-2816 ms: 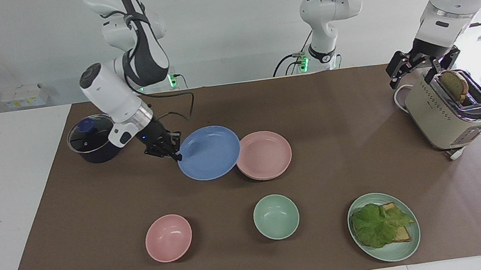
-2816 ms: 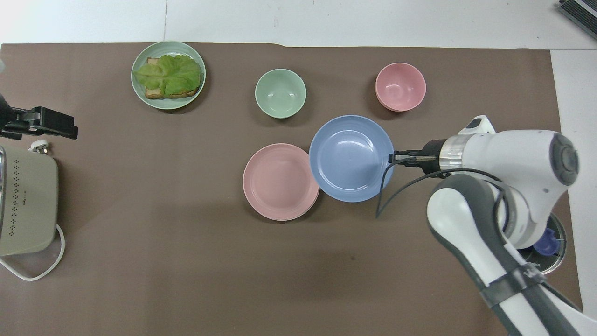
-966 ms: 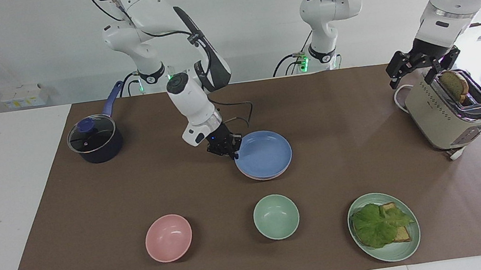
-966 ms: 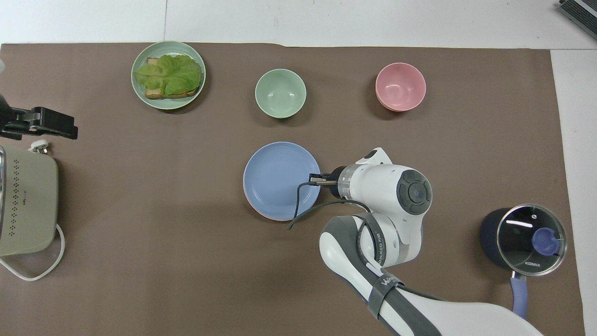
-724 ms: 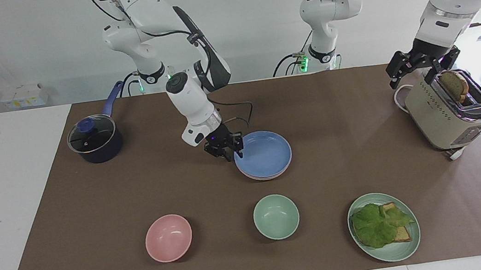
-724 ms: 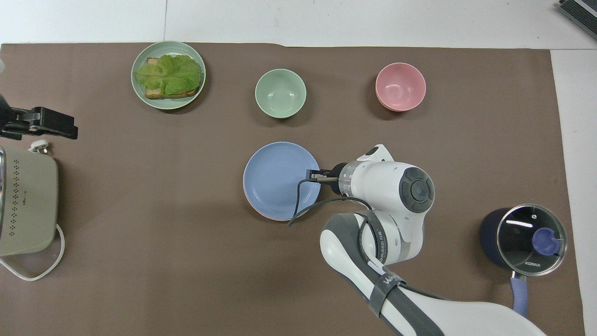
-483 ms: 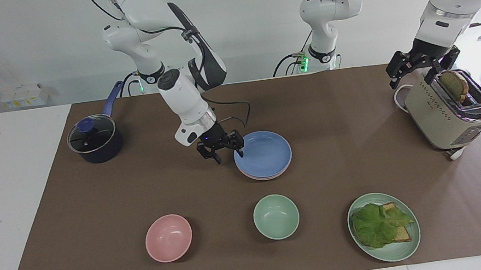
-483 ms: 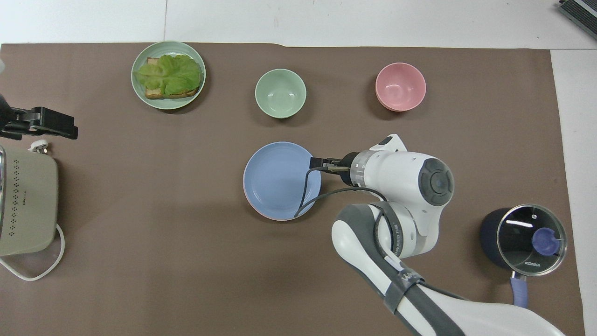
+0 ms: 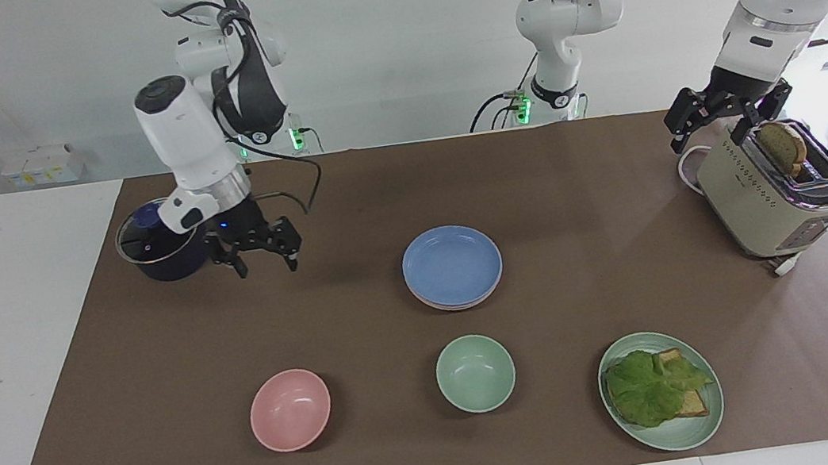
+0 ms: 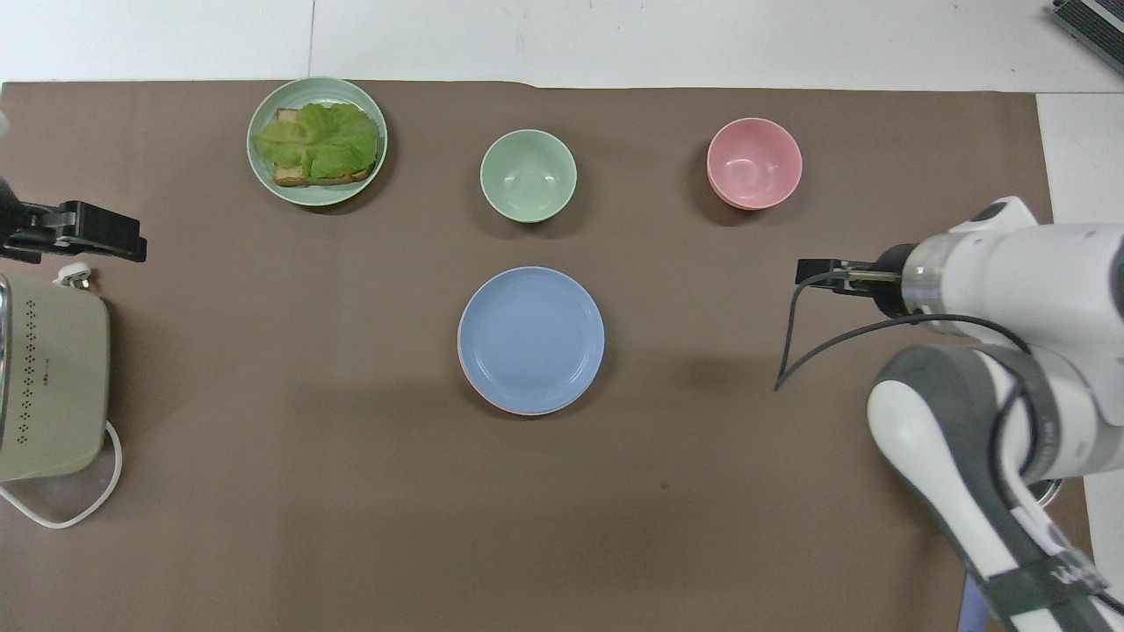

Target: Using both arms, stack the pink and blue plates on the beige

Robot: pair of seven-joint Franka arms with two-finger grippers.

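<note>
since the earlier frame the right gripper [image 9: 264, 263] has let go of the blue plate [image 9: 452, 263] and pulled back over the mat beside the pot [image 9: 159, 254], jaws wide and empty. left gripper [image 9: 718, 114] waits open over the toaster [image 9: 766, 206]. risk: the stack sits slightly off-centre on the pink plate [image 9: 449, 305], so a bump could slide it.

The right gripper [image 9: 267, 267] has let go of the blue plate [image 9: 452, 263], its fingers now spread with nothing between them; it has drawn back toward the right arm's end of the table [image 9: 35, 330] and hangs over the brown mat [image 9: 345, 193] beside the dark pot [image 9: 153, 259]; the blue plate, earlier carried, now lies on the pink plate [image 9: 435, 303], only whose rim shows.
</note>
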